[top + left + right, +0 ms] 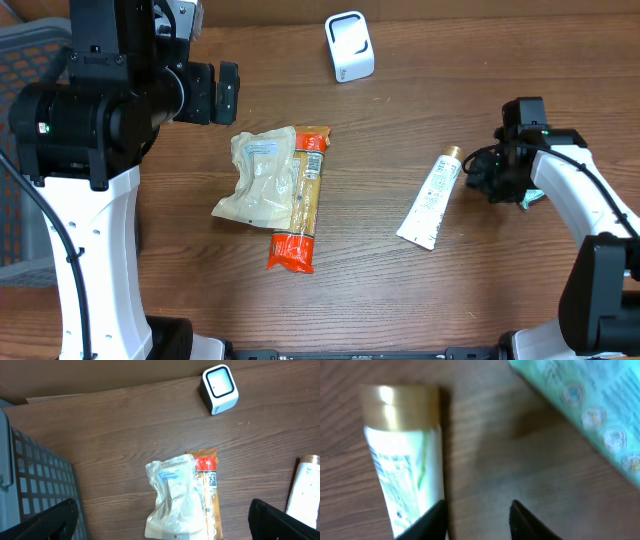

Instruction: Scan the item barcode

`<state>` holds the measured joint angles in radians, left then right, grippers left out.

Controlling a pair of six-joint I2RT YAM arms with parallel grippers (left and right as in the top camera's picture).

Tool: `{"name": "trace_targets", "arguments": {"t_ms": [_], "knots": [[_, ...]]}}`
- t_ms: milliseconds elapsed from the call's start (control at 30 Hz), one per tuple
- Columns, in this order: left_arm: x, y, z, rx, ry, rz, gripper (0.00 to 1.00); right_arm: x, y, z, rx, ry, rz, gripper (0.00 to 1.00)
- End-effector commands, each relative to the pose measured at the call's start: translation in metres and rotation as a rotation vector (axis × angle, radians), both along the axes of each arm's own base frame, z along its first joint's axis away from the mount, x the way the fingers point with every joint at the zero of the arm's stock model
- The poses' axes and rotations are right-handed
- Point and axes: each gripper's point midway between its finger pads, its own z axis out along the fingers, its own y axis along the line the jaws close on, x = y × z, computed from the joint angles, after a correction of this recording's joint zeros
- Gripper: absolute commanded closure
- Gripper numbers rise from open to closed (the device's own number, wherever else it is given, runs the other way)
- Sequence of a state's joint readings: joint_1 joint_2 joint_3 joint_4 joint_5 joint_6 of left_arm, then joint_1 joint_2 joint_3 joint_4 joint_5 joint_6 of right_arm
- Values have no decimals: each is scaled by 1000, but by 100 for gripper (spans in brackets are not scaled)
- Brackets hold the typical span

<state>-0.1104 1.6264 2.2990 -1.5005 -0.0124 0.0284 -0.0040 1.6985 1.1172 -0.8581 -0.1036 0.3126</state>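
A white tube (430, 201) with a gold cap lies on the wooden table right of centre. In the right wrist view the tube (402, 460) runs down the left side. My right gripper (480, 170) hovers just right of the cap. Its jaws (477, 506) stand partly open over bare wood, the left finger (431, 521) at the tube's edge, gripping nothing. The white barcode scanner (349, 46) stands at the back. My left gripper (162, 506) is wide open, high above a clear pouch (175, 492) and an orange packet (207, 485).
The pouch (256, 178) and orange packet (303, 200) lie together mid-table. A grey basket (35, 485) stands at the left edge. A teal printed pack (590, 405) lies close to the right gripper, at the upper right of its view.
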Motion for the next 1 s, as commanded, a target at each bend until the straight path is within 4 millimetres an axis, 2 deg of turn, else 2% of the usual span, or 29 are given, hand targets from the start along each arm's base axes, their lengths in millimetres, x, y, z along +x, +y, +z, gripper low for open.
{"name": "trace_targets", "arguments": {"t_ms": [0,100,200,333,533,667,800,900,967], "knots": [[2,0,0,-3,0,5,1,10,9,-8,-22,-23,30,66],[2,0,0,-3,0,5,0,18,15,-20,-91,-36,61,66],[2,0,0,-3,0,5,0,19,11,-31,-179,-19,48,66],[2,0,0,-3,0,5,1,23,18,-37,-181,-29,68,65],[2,0,0,-3,0,5,1,36,55,-32,-29,-102,201,64],[2,0,0,-3,0,5,0,37,77,-29,30,-130,287,64],[2,0,0,-3,0,5,0,33,108,-24,107,-162,415,59],[2,0,-1,-3,1,5,1,31,116,-24,111,-161,431,55],[2,0,-1,-3,1,5,1,32,114,-22,114,-159,422,54]]}}
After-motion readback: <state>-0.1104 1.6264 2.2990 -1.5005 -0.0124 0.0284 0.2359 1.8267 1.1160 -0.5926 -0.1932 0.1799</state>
